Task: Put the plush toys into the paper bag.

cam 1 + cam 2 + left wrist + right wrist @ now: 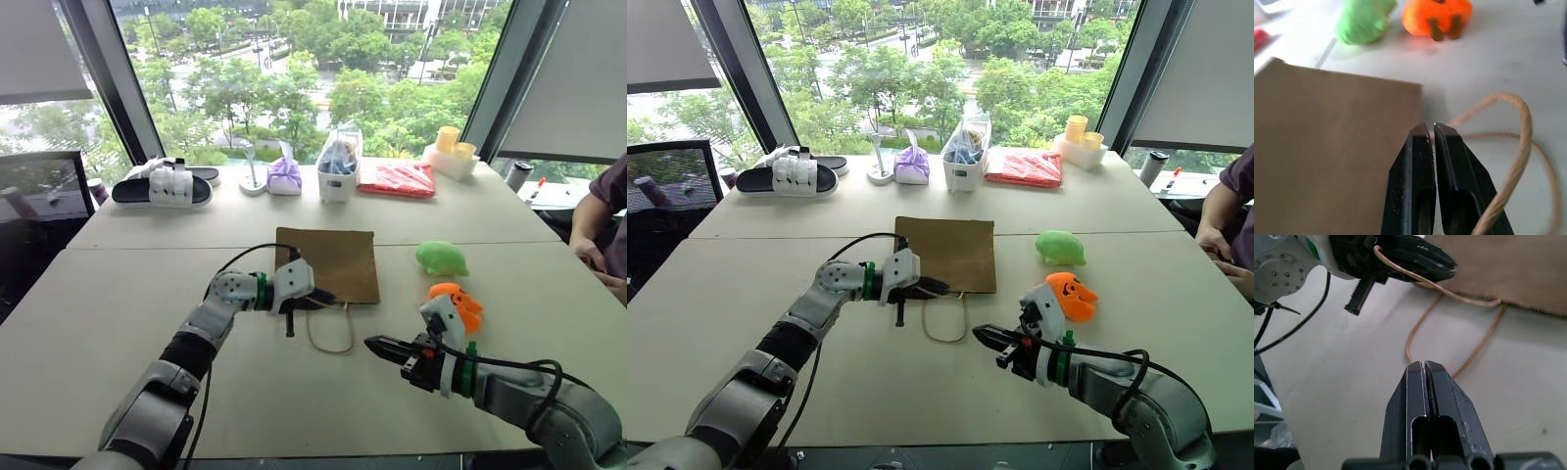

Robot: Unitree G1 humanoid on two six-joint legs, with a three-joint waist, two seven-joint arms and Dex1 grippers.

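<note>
Big windows w/ green trees run behind a pale bench (pixel 147 294). Paper bag (pixel 328 262) lies flat near the bench middle, its cord handles (pixel 331 333) looping out toward me. My left claw (pixel 323 296) sits at the bag's near edge, fingers clenched together; in the right wrist view one handle cord runs over the top of it, but I can't tell if cord or paper is pinched. My right claw (pixel 377 346) hovers low over the bench, just right of the handle loops, tips pointing toward them, clenched & holding nothing.

Green plush toy (pixel 441 258) rests on the bench to the right of the bag, apart from it. Orange plush toy (pixel 458 304) lies just nearer me than the green one, beside my right wrist, also outside the bag.

Along the far edge by the window: black sandal w/ white straps (pixel 162 186), purple bundle (pixel 284 176), clear bag w/ blue stuff (pixel 339 162), red packet (pixel 397 179), yellow cups in a white tray (pixel 451 152). A person's arm (pixel 593 230) rests at the bench's right end.
</note>
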